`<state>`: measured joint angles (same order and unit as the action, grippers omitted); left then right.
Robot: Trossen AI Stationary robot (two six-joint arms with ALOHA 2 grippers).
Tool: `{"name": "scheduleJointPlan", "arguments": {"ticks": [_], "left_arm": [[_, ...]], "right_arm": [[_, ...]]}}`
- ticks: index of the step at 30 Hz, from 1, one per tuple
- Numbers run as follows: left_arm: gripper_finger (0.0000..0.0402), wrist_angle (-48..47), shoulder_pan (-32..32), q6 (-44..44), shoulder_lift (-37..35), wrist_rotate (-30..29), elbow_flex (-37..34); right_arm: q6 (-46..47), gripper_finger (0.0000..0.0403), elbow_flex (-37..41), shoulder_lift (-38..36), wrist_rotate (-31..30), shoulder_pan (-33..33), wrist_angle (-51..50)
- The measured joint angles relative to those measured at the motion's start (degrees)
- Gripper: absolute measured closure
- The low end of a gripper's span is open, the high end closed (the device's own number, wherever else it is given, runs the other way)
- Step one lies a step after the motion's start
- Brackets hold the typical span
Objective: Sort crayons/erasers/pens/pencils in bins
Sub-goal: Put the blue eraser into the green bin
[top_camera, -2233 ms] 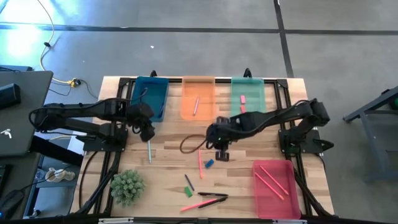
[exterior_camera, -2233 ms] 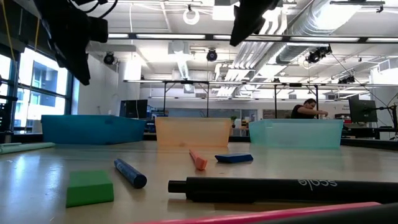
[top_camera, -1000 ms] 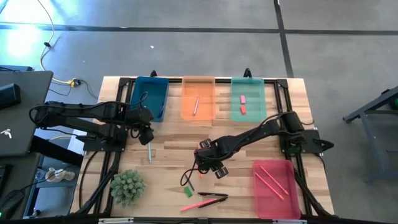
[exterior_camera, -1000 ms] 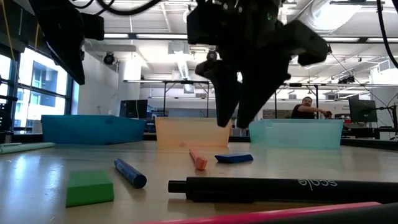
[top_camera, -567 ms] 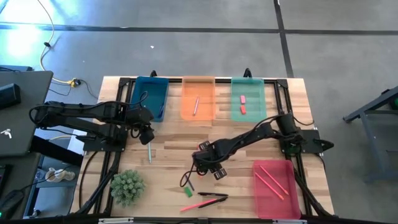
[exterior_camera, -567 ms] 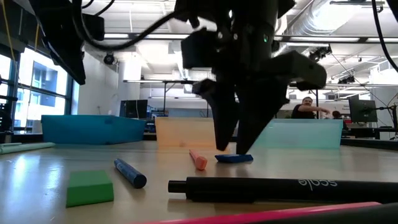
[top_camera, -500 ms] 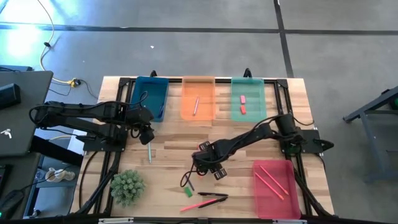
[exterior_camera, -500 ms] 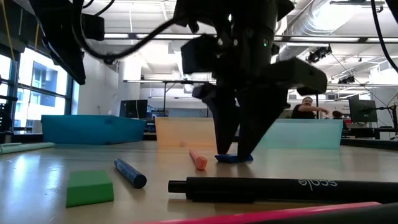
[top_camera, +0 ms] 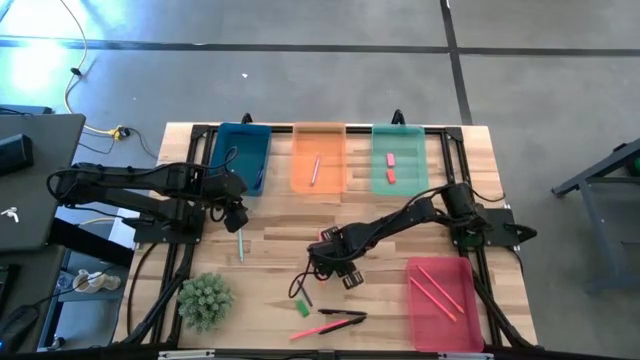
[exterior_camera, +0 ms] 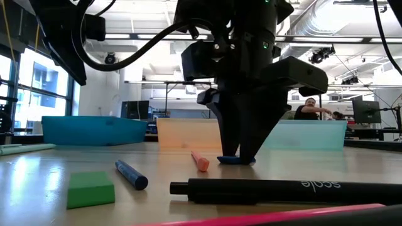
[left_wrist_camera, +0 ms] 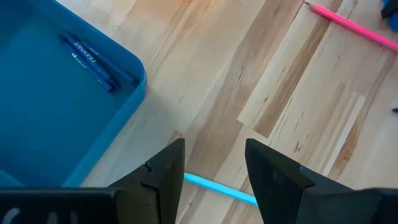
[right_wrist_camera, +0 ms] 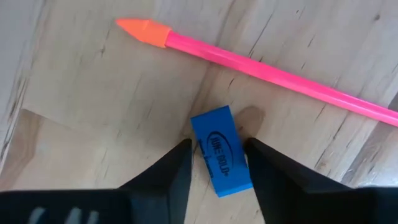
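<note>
The right gripper (right_wrist_camera: 214, 163) is down at the tabletop with its two dark fingers parted, one on each long side of the small blue rectangular eraser (right_wrist_camera: 221, 151), hugging it without a clear clamp yet. The eraser's long axis runs straight out along the gripper's line of sight, so the fingers span its narrow width, a good set-up for squeezing, I'd say. Just beyond it lies a long thin pink pencil with an orange tip (right_wrist_camera: 249, 67), crosswise. The left gripper (left_wrist_camera: 214, 180), fingers apart and empty, waits beside the translucent blue plastic bin (left_wrist_camera: 50, 106), well away. The right arm is clearly nearer.
</note>
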<state>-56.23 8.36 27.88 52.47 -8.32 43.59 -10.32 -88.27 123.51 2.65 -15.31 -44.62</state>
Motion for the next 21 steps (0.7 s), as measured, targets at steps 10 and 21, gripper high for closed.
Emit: {"name": "scheduleJointPlan", "arguments": {"ticks": [10, 21], "left_arm": [[0.0245, 0.0, 0.0, -0.48, 0.02, -0.02, 0.0], [0.0245, 0.0, 0.0, -0.59, 0.02, 0.0, 0.0]], "right_arm": [[-1.29, 0.0334, 0.07, 0.13, 1.17, 0.09, -0.04], [0.28, 0.0342, 0.11, 0.1, 1.36, -0.02, -0.09]]}}
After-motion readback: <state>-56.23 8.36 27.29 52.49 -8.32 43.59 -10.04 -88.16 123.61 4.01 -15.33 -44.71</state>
